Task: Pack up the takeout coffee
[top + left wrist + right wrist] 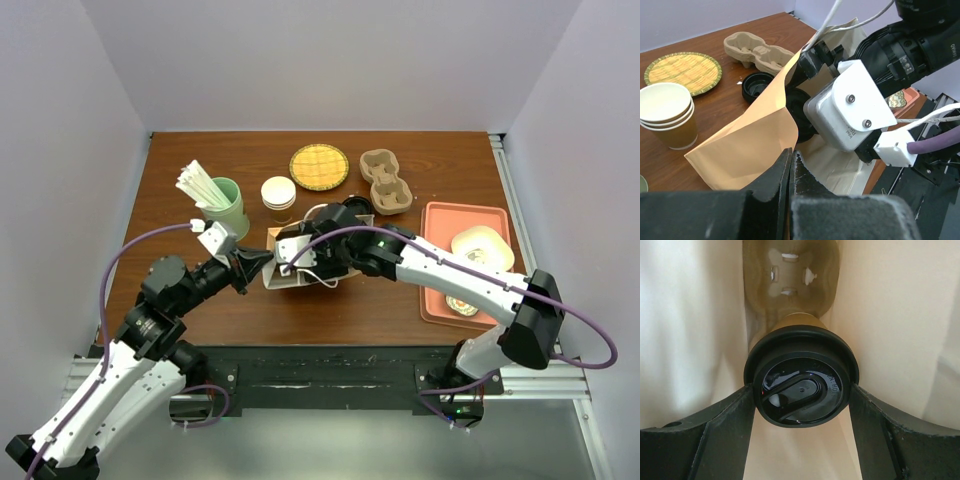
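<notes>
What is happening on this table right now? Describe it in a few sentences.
The left end effector is shut on the edge of the paper bag, holding its mouth open. The right end effector reaches inside, gripping the takeout coffee by its black lid. Deeper in the bag lies a pulp cup carrier; whether the cup sits in it yet is unclear.

The top camera looks down from high behind the robot over the whole table (440, 170). The left wrist camera sits low, close outside the paper bag (755, 145); the right wrist camera peers inside that same bag, very near the cup (801, 390).
</notes>
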`<action>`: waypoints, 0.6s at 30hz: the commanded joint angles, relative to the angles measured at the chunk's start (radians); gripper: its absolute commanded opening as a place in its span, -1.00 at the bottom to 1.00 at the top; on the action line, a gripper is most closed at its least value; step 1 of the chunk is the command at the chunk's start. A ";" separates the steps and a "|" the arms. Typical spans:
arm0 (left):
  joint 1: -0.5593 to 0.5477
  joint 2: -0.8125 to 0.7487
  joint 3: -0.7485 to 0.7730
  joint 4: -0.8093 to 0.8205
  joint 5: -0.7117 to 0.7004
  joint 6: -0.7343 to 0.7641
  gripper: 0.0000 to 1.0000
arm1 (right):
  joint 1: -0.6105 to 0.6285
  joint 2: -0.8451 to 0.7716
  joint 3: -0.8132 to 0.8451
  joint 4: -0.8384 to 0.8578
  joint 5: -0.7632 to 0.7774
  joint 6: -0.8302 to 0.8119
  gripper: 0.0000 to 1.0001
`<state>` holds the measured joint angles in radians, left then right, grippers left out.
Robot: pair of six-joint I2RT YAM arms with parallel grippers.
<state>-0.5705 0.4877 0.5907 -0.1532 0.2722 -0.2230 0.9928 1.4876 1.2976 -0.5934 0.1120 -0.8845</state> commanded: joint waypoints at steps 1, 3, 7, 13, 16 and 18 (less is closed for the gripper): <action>-0.002 0.008 -0.003 0.055 0.048 0.031 -1.00 | 0.003 -0.026 -0.046 0.015 -0.015 -0.033 -0.21; -0.002 0.017 -0.003 0.063 0.061 0.019 -1.00 | 0.004 -0.024 -0.057 0.036 0.021 -0.036 -0.23; -0.002 0.025 -0.005 0.083 0.088 -0.010 -1.00 | 0.003 -0.004 -0.069 0.073 0.041 -0.056 -0.23; -0.002 0.037 0.017 0.060 0.113 -0.029 -1.00 | 0.003 0.008 -0.093 0.130 0.064 -0.041 -0.23; -0.002 0.035 0.024 0.046 0.114 -0.035 -1.00 | 0.003 0.014 -0.106 0.147 0.074 -0.027 -0.23; -0.002 0.034 0.029 0.040 0.122 -0.035 -1.00 | 0.004 0.013 -0.116 0.162 0.092 -0.027 -0.24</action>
<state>-0.5701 0.5247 0.5907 -0.1425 0.3382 -0.2272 0.9928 1.4860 1.2037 -0.5156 0.1501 -0.9161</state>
